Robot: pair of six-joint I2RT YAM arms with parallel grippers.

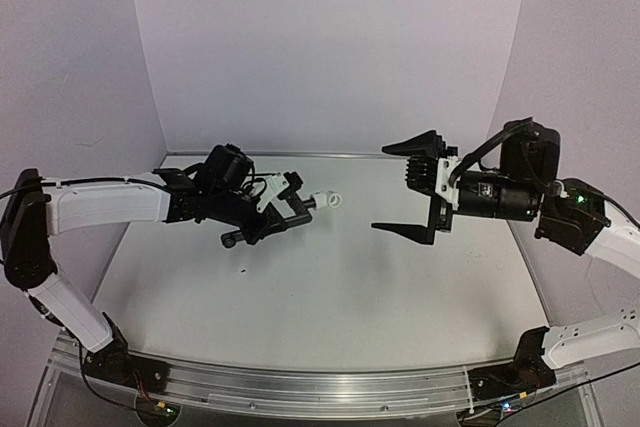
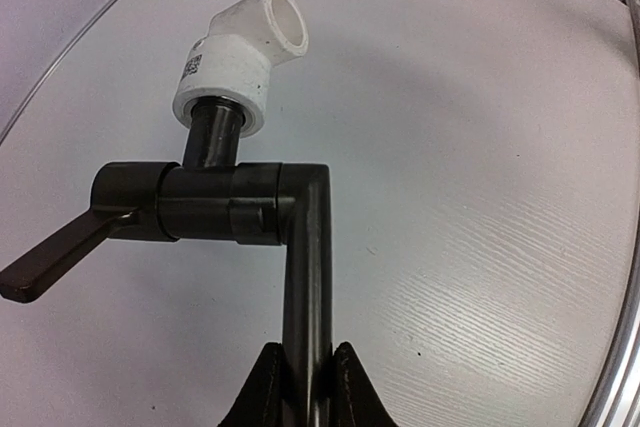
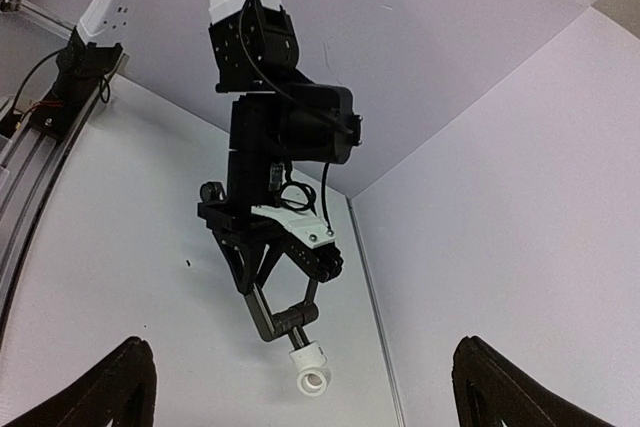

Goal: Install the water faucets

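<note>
At the left, the black faucet pipe (image 2: 308, 277) is clamped between the fingers of the left end effector (image 2: 305, 387) and is held in the air above the worktop (image 1: 330, 317). A white elbow fitting (image 2: 240, 57) is seated on the faucet's short stub. At the right, the right end effector (image 1: 410, 187) is released, spread wide and empty, well apart from the fitting.

A slip is to be feared: only the slim pipe is pinched, so a sideways push from the right could twist it in the grip or knock the fitting off.

The long axis is judged roughly level, running left to right, with the fitting's end towards the right end effector. The lever handle (image 2: 50, 262) sticks out sideways.
</note>
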